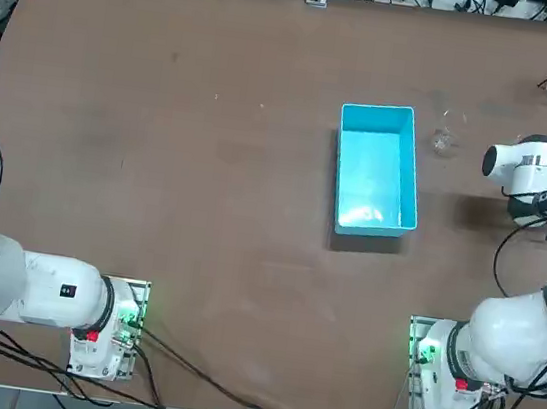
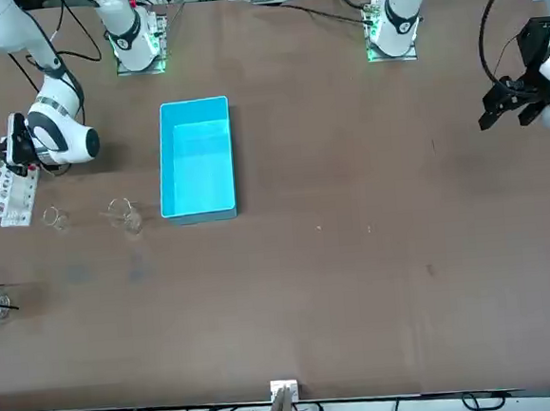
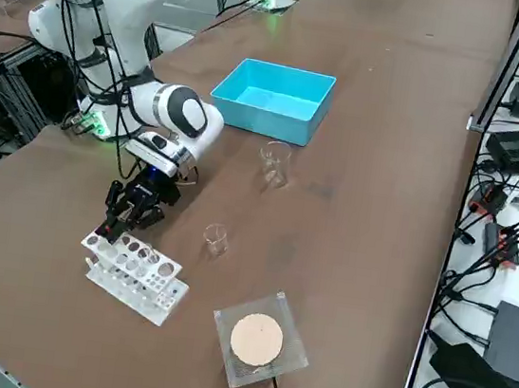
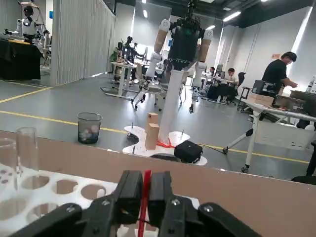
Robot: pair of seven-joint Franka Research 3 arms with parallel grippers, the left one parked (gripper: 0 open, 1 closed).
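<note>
The right gripper [image 3: 117, 223] hangs at the robot's own right edge of the brown table [image 3: 377, 171], directly over a white plastic rack [image 3: 134, 273] pierced with rows of round holes. Its two black fingers are pinched narrow on a thin red rod [image 4: 144, 197], which runs straight down between the flat pads. Whether the rod's lower end sits in a hole cannot be told, as the fingers hide it.

A clear glass tube [image 4: 27, 148], straight-walled and open at the top, stands upright in the rack off to one side of the fingers.

Just beside the rack, toward the middle of the table, stands a small clear beaker [image 3: 216, 239]. A taller clear beaker [image 3: 275, 164] stands farther on, near the long wall of a bright blue rectangular bin [image 3: 260, 118] with smooth, glossy sides and an open top.

Near the rack's other end stands a square, see-through raised plate with sharp corners, and a flat, round tan disc [image 3: 257, 339] rests at its centre. The table's surface is matt and uniform, and all these things stand apart from one another on it.
</note>
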